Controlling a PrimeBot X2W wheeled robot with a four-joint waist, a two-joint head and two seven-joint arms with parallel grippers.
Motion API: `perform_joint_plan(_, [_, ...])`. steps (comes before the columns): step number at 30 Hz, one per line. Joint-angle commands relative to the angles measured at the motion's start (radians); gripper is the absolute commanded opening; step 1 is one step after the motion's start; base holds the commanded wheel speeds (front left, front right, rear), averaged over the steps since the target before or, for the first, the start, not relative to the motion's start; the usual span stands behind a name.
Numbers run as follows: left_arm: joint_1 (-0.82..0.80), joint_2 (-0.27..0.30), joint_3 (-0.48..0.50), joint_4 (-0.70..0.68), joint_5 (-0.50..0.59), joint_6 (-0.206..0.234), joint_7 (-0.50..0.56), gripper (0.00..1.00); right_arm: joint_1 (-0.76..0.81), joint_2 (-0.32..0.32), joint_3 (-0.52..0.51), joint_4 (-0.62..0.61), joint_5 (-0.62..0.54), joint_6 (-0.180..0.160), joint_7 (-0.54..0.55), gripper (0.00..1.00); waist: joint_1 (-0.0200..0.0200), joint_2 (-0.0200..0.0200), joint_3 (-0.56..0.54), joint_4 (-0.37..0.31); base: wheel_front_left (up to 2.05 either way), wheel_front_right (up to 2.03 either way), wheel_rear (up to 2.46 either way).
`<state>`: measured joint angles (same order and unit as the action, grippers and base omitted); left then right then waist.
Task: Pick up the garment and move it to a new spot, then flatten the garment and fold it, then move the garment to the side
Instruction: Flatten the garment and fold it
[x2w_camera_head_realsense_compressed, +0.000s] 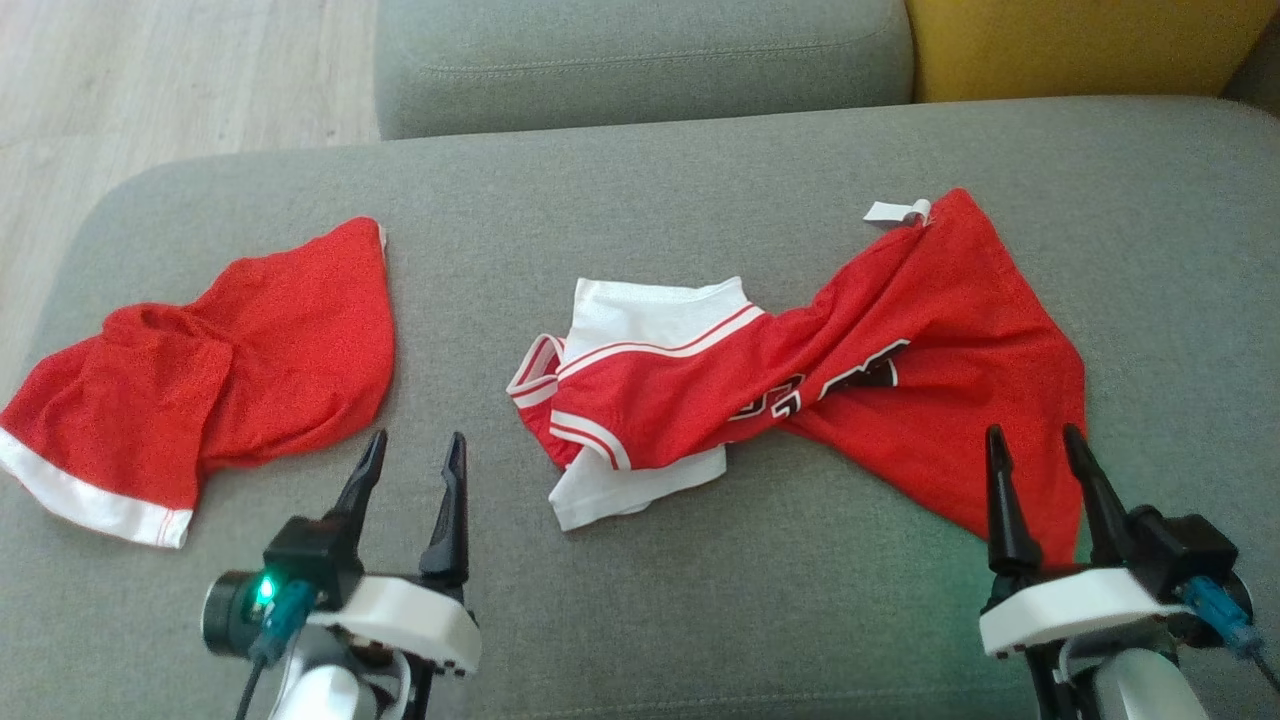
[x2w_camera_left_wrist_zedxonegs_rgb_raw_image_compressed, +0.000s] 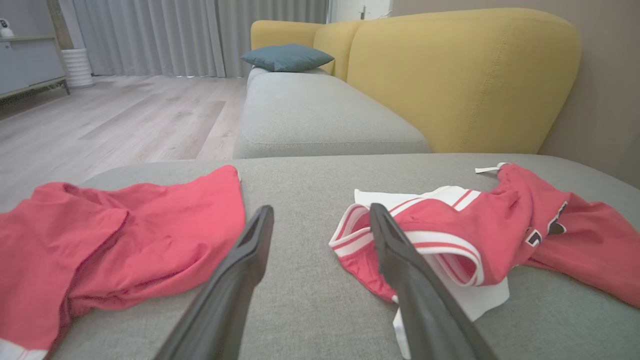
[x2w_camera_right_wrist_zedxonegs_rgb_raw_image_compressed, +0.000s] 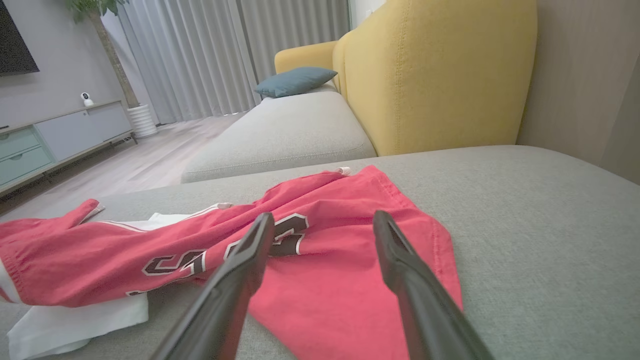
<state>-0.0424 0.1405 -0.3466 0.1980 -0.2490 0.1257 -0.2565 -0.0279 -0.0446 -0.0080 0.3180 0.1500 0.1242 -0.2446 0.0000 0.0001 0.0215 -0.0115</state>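
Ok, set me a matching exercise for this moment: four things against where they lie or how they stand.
Things:
1. jersey
2. plain red garment
3. left gripper
4. right gripper

States:
a. crumpled, at the left of the grey seat
b. open, tips over the jersey's edge
c. twisted, lying from centre to right
d. open, over bare seat between the two garments

Pairs: 1-c, 2-a, 3-d, 4-b
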Motion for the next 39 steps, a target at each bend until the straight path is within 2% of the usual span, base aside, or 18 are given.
perform_joint_plan(1, [-0.029,-0.002,0.045,-0.034,0.004,-0.006,-0.005,1.00,-0.025,-0.006,0.026,-0.037,0.007,0.007,0.005,1.00,0.0000,-0.0001,0.001,0.001,0.00,0.00,0.00])
perform_joint_plan(8, [-0.026,-0.039,0.049,-0.003,0.015,-0.065,-0.005,1.00,-0.029,-0.006,0.022,-0.046,0.005,0.007,0.008,1.00,0.0000,-0.0001,0.008,0.005,0.00,0.00,0.00])
perform_joint_plan(13, [-0.033,-0.063,-0.007,0.100,-0.025,-0.132,0.015,1.00,-0.033,-0.006,0.021,-0.048,0.006,0.007,0.008,1.00,0.0000,-0.0001,0.023,0.003,0.00,0.00,0.00])
perform_joint_plan(18, [-0.053,-0.077,-0.042,0.174,-0.082,-0.170,0.070,1.00,-0.038,-0.006,0.024,-0.045,0.005,0.007,0.007,1.00,0.0000,-0.0001,0.038,-0.003,0.00,0.00,0.00])
perform_joint_plan(26, [-0.094,-0.085,-0.064,0.224,-0.150,-0.194,0.120,1.00,-0.051,-0.006,0.024,-0.043,0.002,0.007,0.006,1.00,0.0000,-0.0001,0.062,-0.014,0.00,0.00,0.00])
perform_joint_plan(33, [-0.136,-0.088,-0.079,0.280,-0.199,-0.194,0.167,1.00,-0.064,-0.006,0.031,-0.040,0.000,0.007,0.005,1.00,0.0000,-0.0001,0.084,-0.038,0.00,0.00,0.00])
perform_joint_plan(39, [-0.164,-0.089,-0.092,0.307,-0.232,-0.196,0.166,1.00,-0.071,-0.006,0.027,-0.039,-0.002,0.007,0.002,1.00,0.0000,-0.0001,0.101,-0.057,0.00,0.00,0.00])
